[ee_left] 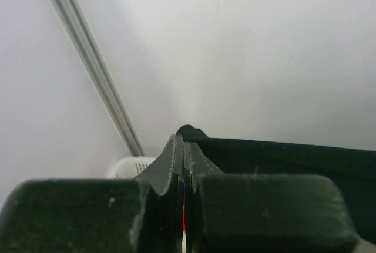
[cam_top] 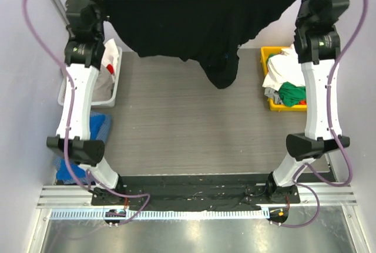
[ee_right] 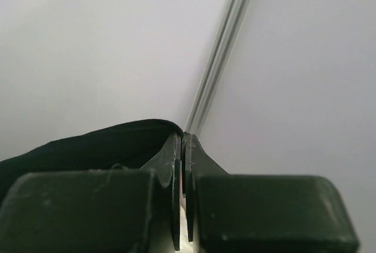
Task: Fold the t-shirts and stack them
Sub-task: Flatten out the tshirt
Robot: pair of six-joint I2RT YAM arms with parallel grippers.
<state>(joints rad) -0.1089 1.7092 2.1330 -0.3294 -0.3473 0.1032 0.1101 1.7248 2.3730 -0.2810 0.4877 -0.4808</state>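
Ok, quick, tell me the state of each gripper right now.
Left gripper: shut on the black t-shirt, pinching one raised end.
Right gripper: shut on the black t-shirt, pinching its other end.

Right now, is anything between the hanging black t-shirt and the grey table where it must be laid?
Nothing visible does. The black fabric t-shirt hangs over bare grey table; the white basket and yellow plastic bin sit at the sides.

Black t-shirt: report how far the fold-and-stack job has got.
Done: folded blue shirts lie stacked at the table's left side. In hand: the black t-shirt hangs stretched in the air, left tool and right tool each shut on its upper edge. Left: lay it down, fold it, then the white shirt and green shirt heaped in the yellow bin.
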